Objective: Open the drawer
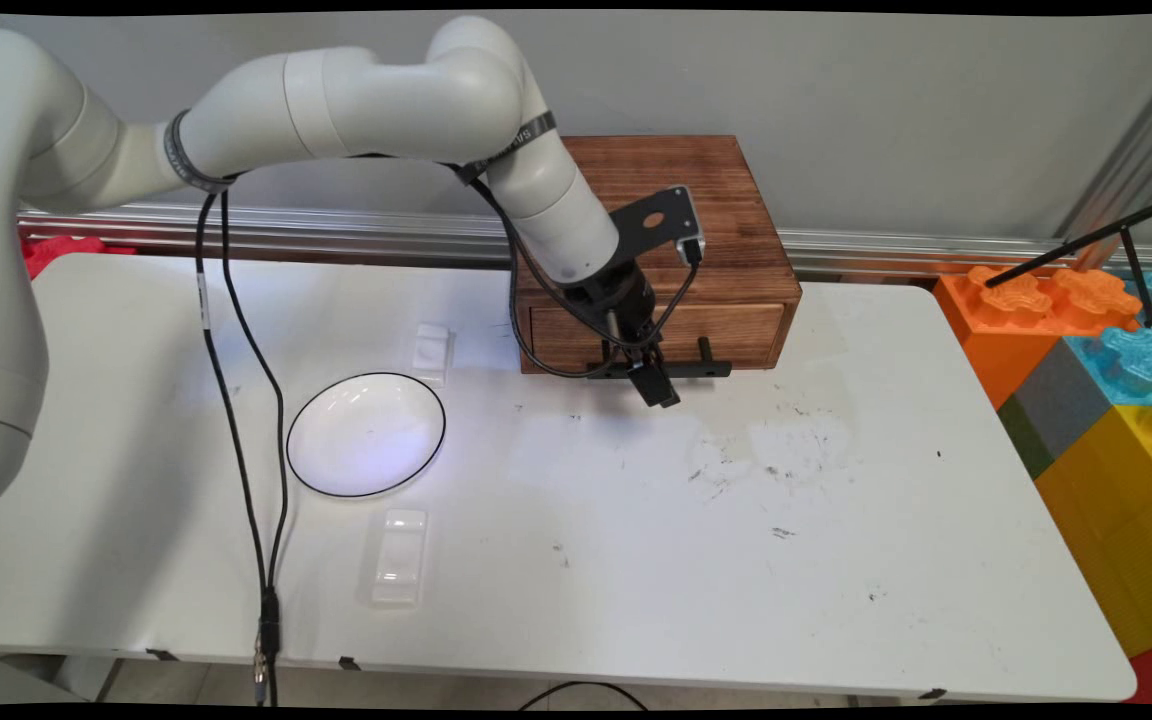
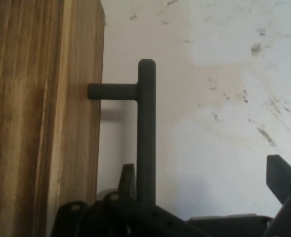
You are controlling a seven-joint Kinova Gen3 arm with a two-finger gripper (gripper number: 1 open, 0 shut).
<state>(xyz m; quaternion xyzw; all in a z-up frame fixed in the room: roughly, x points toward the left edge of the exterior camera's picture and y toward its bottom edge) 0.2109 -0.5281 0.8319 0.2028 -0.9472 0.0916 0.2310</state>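
Observation:
A brown wooden box [image 1: 676, 190] stands at the back of the white table [image 1: 636, 560], and its drawer front [image 1: 736, 335] sits flush with the box. A black bar handle [image 1: 711, 368] sticks out from the drawer on short posts. My gripper [image 1: 654, 380] hangs right at this handle, near its middle. In the hand view the handle [image 2: 146, 128] runs upward beside the drawer front [image 2: 41, 123], between my fingers. It lies close to the left finger [image 2: 128, 180], while the other finger [image 2: 283, 177] stands far off. The gripper [image 2: 204, 185] is open and holds nothing.
A white plate with a black rim [image 1: 366, 433] lies left of centre. One small clear tray [image 1: 433, 352] sits behind it and another [image 1: 399, 556] in front. Big coloured toy blocks [image 1: 1106, 400] and a black stand leg [image 1: 1086, 240] are off the table's right end. Black cables [image 1: 236, 420] hang from the arm.

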